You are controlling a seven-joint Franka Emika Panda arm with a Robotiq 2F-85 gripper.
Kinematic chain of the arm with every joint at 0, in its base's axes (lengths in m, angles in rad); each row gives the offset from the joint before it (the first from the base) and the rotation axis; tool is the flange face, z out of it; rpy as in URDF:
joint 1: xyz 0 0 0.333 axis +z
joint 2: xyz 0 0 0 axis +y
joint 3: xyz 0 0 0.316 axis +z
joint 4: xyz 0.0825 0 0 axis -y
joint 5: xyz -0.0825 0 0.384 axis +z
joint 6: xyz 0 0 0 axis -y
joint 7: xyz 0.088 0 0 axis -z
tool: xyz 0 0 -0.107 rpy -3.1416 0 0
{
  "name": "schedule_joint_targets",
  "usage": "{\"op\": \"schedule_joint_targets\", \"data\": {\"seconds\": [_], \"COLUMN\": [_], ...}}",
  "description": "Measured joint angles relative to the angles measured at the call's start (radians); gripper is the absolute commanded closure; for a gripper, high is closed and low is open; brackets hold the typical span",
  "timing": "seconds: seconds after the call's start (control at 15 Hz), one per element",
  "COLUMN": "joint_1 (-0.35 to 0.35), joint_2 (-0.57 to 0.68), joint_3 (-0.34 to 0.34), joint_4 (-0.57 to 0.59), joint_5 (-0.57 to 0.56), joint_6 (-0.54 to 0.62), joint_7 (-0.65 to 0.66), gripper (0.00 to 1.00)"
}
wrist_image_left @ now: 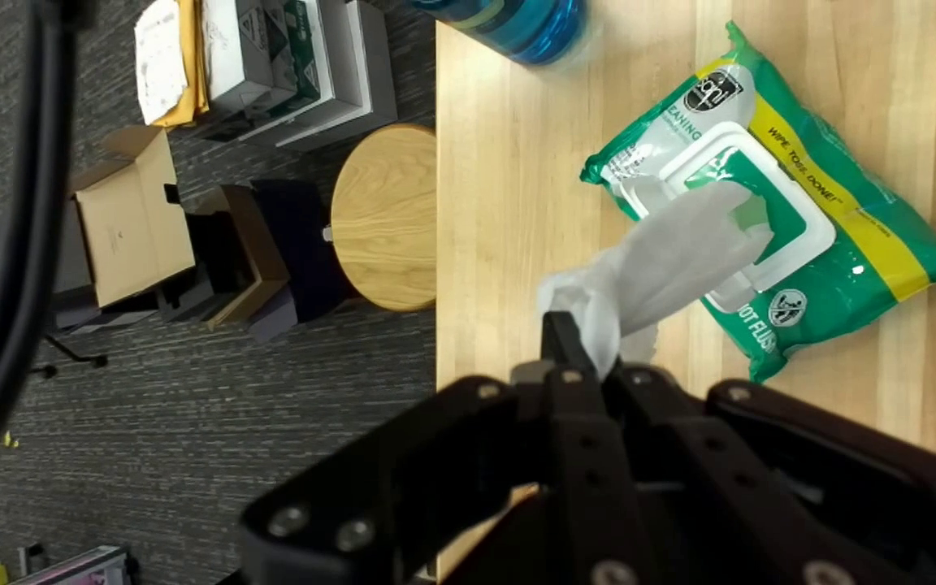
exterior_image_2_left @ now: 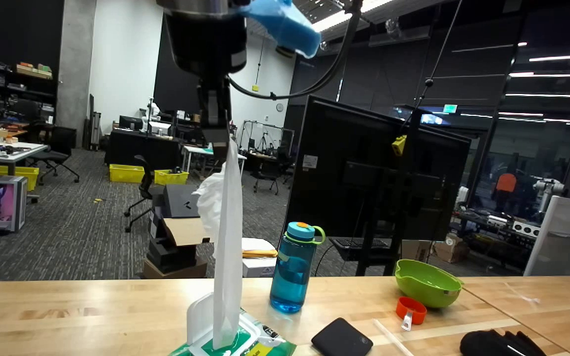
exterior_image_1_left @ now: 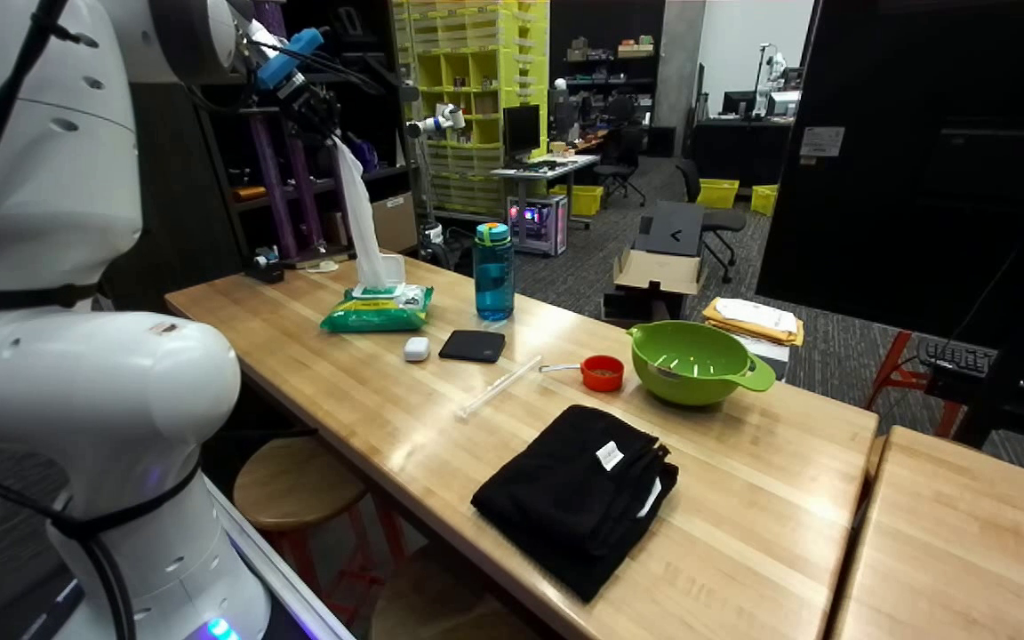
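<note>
A: What did the pincer (wrist_image_left: pixel 590 357) hold?

B: It was pressed together on the upper end of a white wipe (exterior_image_2_left: pixel 228 247). The wipe hung nearly straight down to the pack of cleaning wipes (wrist_image_left: pixel 834 313), which lay flat on the wooden surface (exterior_image_1_left: pixel 743 489).

A: Was the wipe free of the pack?

B: I could not tell. Its lower end reached the opening in the white frame (wrist_image_left: pixel 819 230), and the flip lid (exterior_image_2_left: pixel 200 319) stood open beside it. In my judgement, the pull asked for a slow, vertical lift with a steady pinch. A jerk could have torn the thin wipe or raised the light pack with it, and a sideways pull could have rubbed the wipe against the frame.

A: And which containers were around?

B: Near the pack, in both exterior views, stood a blue water bottle (exterior_image_1_left: pixel 494 280), capped; it seemed partly filled with liquid. Farther along, a red measuring cup (exterior_image_1_left: pixel 601 386) had something brownish inside, too small for me to name. The green mixing bowl (exterior_image_1_left: pixel 676 388) near it showed only bright marks inside, maybe reflections. A white earbud case (exterior_image_1_left: pixel 416 348) was closed, so its content was hidden.
</note>
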Motion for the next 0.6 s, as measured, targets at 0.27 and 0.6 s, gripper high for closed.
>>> {"op": "schedule_joint_targets", "data": {"seconds": [0.27,0.6], "joint_1": [0.018,0.047], "joint_2": [0.0,0.0], "joint_3": [0.0,0.0], "joint_4": [0.02,0.042], "joint_5": [-0.029,-0.065], "joint_6": [-0.024,-0.056], "joint_7": [0.01,0.018], "gripper": [1.0,1.0]}}
